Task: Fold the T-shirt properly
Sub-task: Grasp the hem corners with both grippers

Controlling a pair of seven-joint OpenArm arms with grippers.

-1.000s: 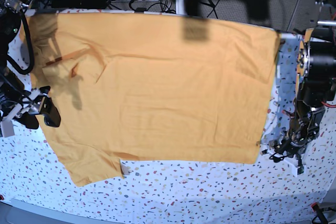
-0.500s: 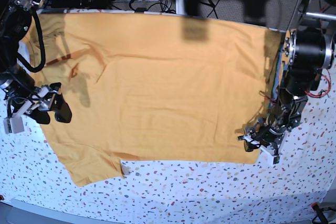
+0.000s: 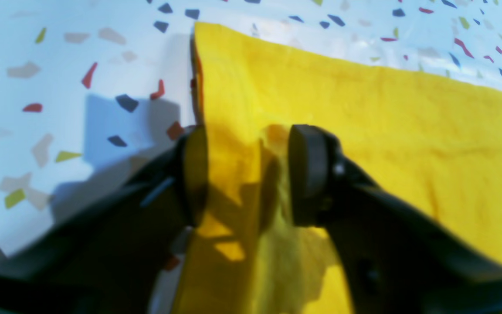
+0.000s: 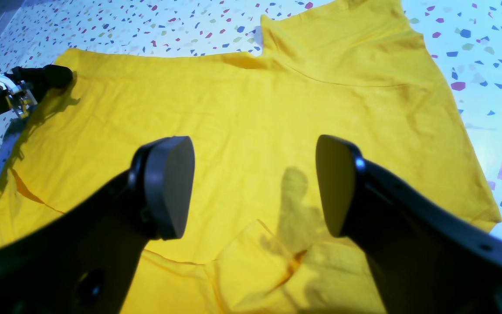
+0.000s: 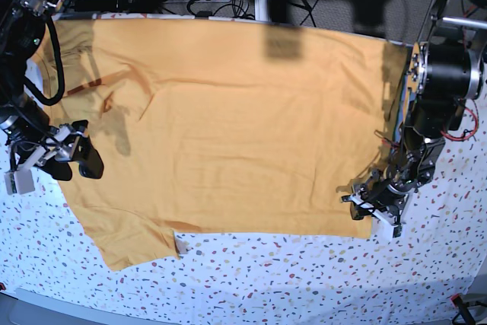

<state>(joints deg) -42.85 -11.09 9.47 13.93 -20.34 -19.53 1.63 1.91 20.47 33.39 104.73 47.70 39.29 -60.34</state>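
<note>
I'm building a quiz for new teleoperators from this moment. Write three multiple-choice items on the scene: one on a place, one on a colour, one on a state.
1. Where is the left gripper?
A. at the shirt's hem corner
B. over the collar
C. off the table

2. What colour is the T-shirt?
A. navy
B. mustard yellow
C. white

3. How does the right gripper stand?
A. shut on a sleeve
B. open above the cloth
C. out of view

Answers: 1 A, its fingers straddle the shirt's edge near a corner; 2 B, yellow in every view; 3 B, a wide gap shows cloth between the fingers.
</note>
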